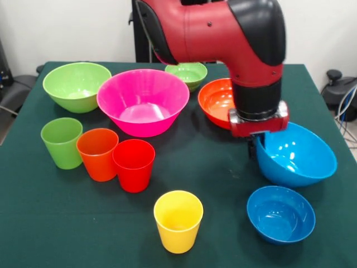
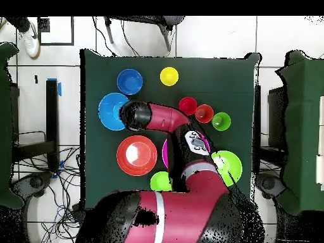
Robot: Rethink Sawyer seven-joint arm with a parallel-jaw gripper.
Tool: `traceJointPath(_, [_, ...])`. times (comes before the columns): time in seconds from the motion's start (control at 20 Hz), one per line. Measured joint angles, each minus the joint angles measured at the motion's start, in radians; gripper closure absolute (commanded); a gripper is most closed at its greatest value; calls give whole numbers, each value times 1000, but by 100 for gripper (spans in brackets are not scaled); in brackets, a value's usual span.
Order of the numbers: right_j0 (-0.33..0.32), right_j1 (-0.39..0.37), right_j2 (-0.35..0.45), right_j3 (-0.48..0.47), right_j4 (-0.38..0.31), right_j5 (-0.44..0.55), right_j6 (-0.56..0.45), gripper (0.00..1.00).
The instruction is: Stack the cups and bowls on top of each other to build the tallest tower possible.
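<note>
My gripper [image 1: 257,147] reaches down at the left rim of the big blue bowl [image 1: 298,156], shut on that rim. The bowl is tilted with its opening turned up and sideways. From overhead the wrist hides the gripper at this bowl's [image 2: 111,111] edge. The small blue bowl [image 1: 280,215] sits just in front of it. The yellow cup [image 1: 178,220] stands alone near the front. The red [image 1: 134,164], orange [image 1: 97,153] and light green [image 1: 61,142] cups stand in a row. No pile shows; each thing stands by itself.
The big pink bowl [image 1: 143,101], big light green bowl [image 1: 76,85], small light green bowl [image 1: 187,73] and wide orange bowl [image 1: 216,100] sit upright along the far half of the green table [image 1: 223,184]. The arm partly covers the orange bowl.
</note>
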Motion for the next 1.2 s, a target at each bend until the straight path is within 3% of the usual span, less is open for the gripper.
traceJointPath(0.3, [-70,-37,1,59,-53,0,0,100])
traceJointPath(1.2, [-183,-87,27,160,-164,0,0,100])
